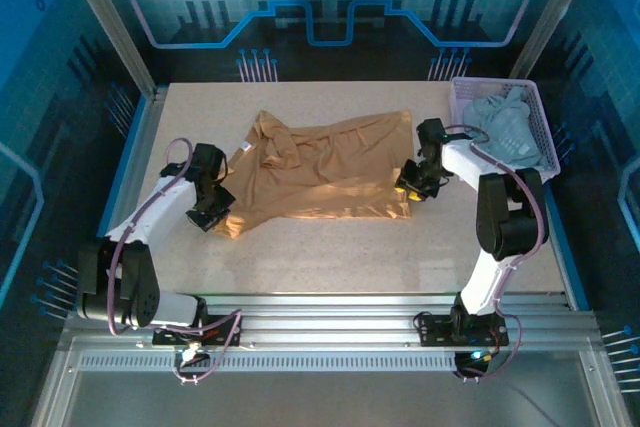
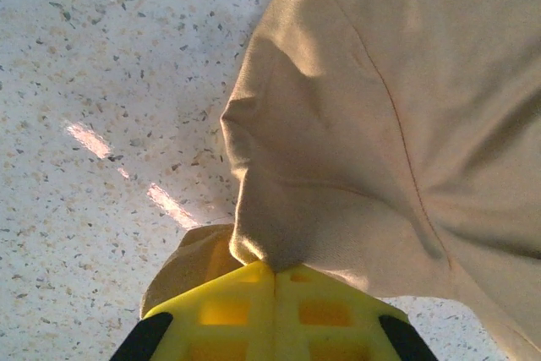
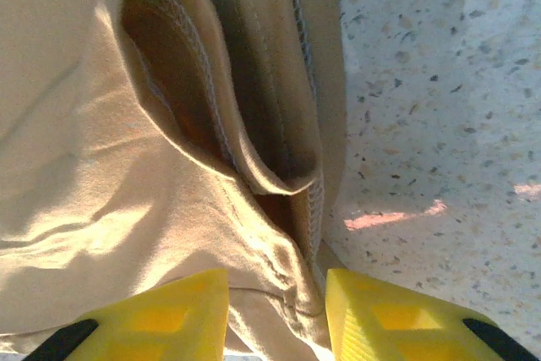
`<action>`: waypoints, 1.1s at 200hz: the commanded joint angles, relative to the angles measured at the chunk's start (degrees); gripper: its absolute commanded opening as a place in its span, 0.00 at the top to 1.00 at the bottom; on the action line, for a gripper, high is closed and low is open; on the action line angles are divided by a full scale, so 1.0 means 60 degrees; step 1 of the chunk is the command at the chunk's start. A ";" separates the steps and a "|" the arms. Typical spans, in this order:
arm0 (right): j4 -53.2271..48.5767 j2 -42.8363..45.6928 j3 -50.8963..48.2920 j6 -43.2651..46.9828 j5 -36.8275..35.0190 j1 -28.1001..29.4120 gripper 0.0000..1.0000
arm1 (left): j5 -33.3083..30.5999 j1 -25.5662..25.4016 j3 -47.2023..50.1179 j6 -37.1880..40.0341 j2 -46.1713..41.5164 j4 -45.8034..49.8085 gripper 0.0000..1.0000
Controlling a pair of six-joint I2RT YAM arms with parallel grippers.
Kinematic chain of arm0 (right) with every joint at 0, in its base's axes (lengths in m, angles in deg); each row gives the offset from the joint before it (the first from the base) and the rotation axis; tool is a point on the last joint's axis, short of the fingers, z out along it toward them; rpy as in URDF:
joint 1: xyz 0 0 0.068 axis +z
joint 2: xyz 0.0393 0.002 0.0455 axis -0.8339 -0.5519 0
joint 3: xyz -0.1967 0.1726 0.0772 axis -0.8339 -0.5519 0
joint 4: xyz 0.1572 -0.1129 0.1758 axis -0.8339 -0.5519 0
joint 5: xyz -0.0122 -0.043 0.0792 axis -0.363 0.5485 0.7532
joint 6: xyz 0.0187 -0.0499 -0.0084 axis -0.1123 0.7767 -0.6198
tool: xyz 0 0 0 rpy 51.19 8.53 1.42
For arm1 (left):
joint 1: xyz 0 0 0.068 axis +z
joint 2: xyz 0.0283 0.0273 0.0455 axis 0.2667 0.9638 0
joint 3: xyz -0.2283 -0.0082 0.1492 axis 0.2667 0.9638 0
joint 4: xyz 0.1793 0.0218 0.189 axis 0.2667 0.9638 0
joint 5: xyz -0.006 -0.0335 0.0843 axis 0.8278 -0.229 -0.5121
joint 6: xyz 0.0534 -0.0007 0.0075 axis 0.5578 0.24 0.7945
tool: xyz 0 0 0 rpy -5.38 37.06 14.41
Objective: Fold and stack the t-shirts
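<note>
Tan t-shirt lying opened out but rumpled on the speckled table, stretched between the two grippers, thicker folds bunched at its far corner beyond the left one. Left gripper clenched on a small pinch of the shirt's corner, cloth rising straight out of the shut yellow jaws and creasing away to the right. Right gripper parted, straddling the stitched hem at the opposite edge, a doubled fold of fabric lying in the gap, bare table just to its right; by the look of it, not biting on the cloth. Grey-blue t-shirt heaped in the lavender mesh basket, beyond and to the right of the right gripper, well apart from the work. Likely step in hand: securing both near corners for the first fold. To do it well: ease the right gripper further over the hem to seat both layers fully between the jaws, then close firmly. Match the height of the two grippers and lift only enough to clear the table. Draw gently apart to take out the slack before carrying the edge over. Avoid sharp tugs, for fear of losing that shallow left pinch.
</note>
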 commanded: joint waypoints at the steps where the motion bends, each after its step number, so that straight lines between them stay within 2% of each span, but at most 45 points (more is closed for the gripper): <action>1: 0.0185 -0.0208 -0.0251 0.0121 0.0079 0.0075 0.65 | 0.0222 0.0067 0.0141 0.0187 -0.0007 0.0001 1.00; 47: 0.0226 -0.0240 -0.0290 0.0140 0.0083 0.0212 0.69 | 0.0242 0.0068 0.0141 0.0188 -0.0106 0.0019 1.00; 70: 0.0328 -0.0126 -0.0376 0.0028 0.0075 0.0296 0.78 | 0.0245 0.0068 0.0184 0.0187 -0.0144 0.0019 1.00; 101: 0.0107 0.0135 -0.0281 -0.0054 -0.0113 0.0366 0.95 | 0.0249 0.0064 0.0204 0.0158 -0.0192 0.0004 1.00; 115: -0.0149 0.0436 -0.0191 -0.0033 -0.0314 0.0402 0.99 | 0.0270 0.0067 0.0225 0.0144 -0.0231 0.0004 1.00; 167: -0.1469 0.1673 0.0225 0.0345 -0.0848 0.0615 0.98 | 0.0397 0.0052 0.0351 0.0004 -0.0440 -0.0007 1.00; 220: -0.1727 0.2132 -0.0313 0.0638 -0.0686 0.0603 0.92 | 0.0542 0.0011 0.0470 -0.0038 -0.0543 -0.0025 1.00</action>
